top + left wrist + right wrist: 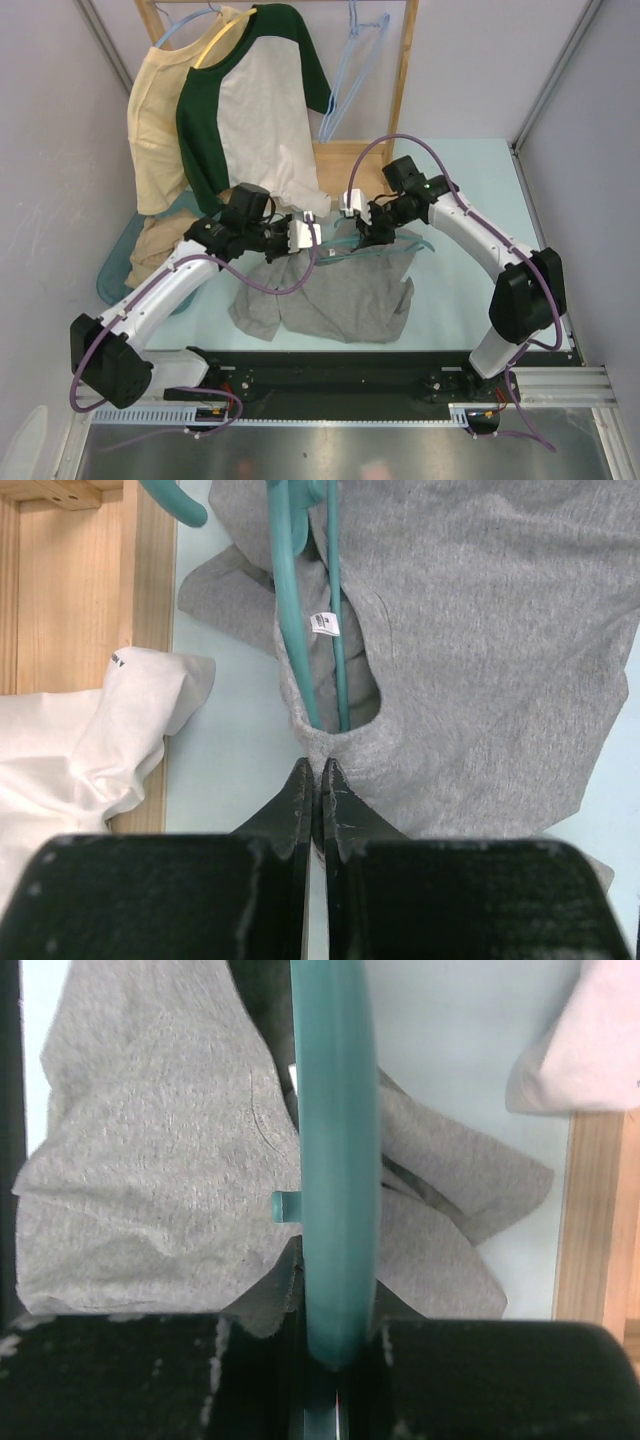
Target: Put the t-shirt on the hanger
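seems mid-threading: pinches the collar rim of the t-shirt [480, 660] with the left gripper [320, 772], closed tight on the fabric, and clamps the hanger [290, 610] in the right gripper [335, 1345]. finds the t-shirt lying crumpled on the table [470, 190] between the arms, teal bars dipping into the neck hole. next calls, probably, for holding the collar open and sliding one hanger shoulder deeper toward a sleeve without snagging.

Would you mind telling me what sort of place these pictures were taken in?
Most likely a robot lab cell: plain grey partition walls, left arm and right arm bolted to a black rail, a wooden rack hung with shirts.
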Available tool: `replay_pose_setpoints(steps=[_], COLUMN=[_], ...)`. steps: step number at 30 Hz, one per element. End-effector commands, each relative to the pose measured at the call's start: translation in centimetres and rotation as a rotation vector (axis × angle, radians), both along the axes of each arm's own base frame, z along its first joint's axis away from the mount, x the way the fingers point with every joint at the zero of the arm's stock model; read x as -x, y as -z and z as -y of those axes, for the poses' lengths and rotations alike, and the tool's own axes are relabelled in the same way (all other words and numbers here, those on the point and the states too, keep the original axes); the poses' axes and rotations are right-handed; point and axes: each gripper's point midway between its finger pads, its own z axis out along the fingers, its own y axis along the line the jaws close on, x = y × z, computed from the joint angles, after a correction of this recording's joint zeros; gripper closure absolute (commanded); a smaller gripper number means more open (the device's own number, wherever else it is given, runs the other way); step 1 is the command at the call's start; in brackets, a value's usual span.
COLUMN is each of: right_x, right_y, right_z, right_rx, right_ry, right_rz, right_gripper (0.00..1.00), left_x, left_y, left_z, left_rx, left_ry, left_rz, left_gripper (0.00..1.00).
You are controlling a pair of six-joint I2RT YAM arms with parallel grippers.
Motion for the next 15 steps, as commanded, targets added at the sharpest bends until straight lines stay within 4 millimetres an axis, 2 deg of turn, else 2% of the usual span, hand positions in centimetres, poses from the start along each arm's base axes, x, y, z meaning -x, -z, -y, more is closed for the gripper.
replay_pose_setpoints(steps=[1,6,10,15], right_x=[1.0,1.4,1.9,1.7], right_y=[-3.2,-4.0,-4.4,-5.1], right_z=[-2.8,-5.6,-7.9,-9.6], right_rx=[-0.12,-0.165,-0.193,-0.234], right_ry=[-0.074,-0.111,-0.129,-0.13], right_rz=[0.023,0.032,0.033,0.034], right_gripper=[1.0,1.0,1.0,1.0], left_x=[0.1,0.0,0.4,1.3], left_y=[-3.0,-4.4,-4.4,-3.8], left_z=[1.2,1.8,2.3,2.5], left_rx=[0.057,0.065,0.067,0.064], left_ry=[0.059,0.064,0.082,0.111], left_rz=[0.052,0.068,0.061,0.027], left_gripper=[0.97,0.97,0.97,0.95])
